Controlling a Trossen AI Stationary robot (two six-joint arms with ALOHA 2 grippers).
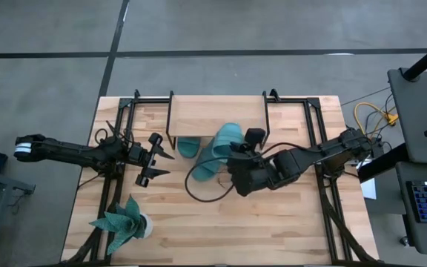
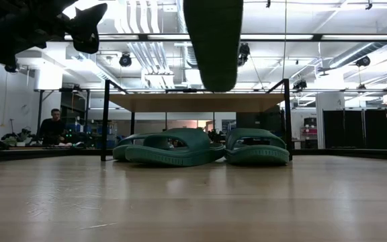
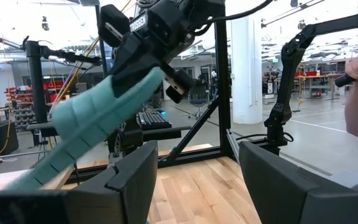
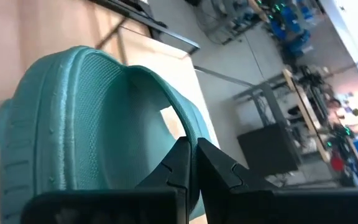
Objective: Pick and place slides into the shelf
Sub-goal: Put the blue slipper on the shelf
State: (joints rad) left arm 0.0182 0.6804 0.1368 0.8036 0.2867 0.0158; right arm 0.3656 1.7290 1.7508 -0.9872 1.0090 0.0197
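Right gripper sits mid-frame, fingers pinched together. Left gripper waits centre-left, fingers half open.

My overhead camera looks straight down on the whole table and both my arms. My low one sits at tabletop level, facing the shelf and the room behind. Each wrist camera looks out past its own fingers, close up; both catch the raised slide, which every view shares.
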